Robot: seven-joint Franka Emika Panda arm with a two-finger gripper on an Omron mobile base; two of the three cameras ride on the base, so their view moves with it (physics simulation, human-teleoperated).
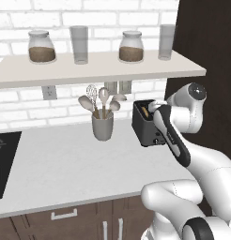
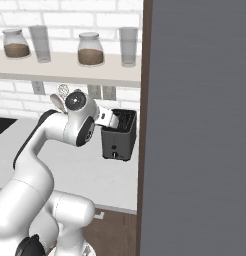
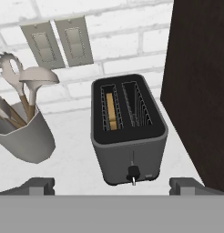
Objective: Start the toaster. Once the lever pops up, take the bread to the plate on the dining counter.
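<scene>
The black two-slot toaster (image 1: 144, 127) (image 2: 118, 136) (image 3: 129, 141) stands on the white worktop, close against a dark cabinet side. A brown bread slice (image 3: 111, 111) (image 1: 145, 111) sits down in its left slot; the right slot is empty. Its dark lever knob (image 3: 133, 172) sits low on the front face. My gripper (image 3: 113, 184) (image 1: 157, 109) (image 2: 108, 119) hovers just above and in front of the toaster, open, its two fingertips (image 3: 39, 184) spread wide with nothing between them. The plate and the dining counter are out of view.
A grey utensil cup (image 1: 103, 126) (image 3: 27, 139) with spoons and a whisk stands left of the toaster. The tall dark cabinet side (image 3: 200, 91) (image 2: 195, 125) hems in the toaster's right. A shelf (image 1: 89, 68) with jars hangs above. A black cooktop (image 1: 2, 159) lies far left.
</scene>
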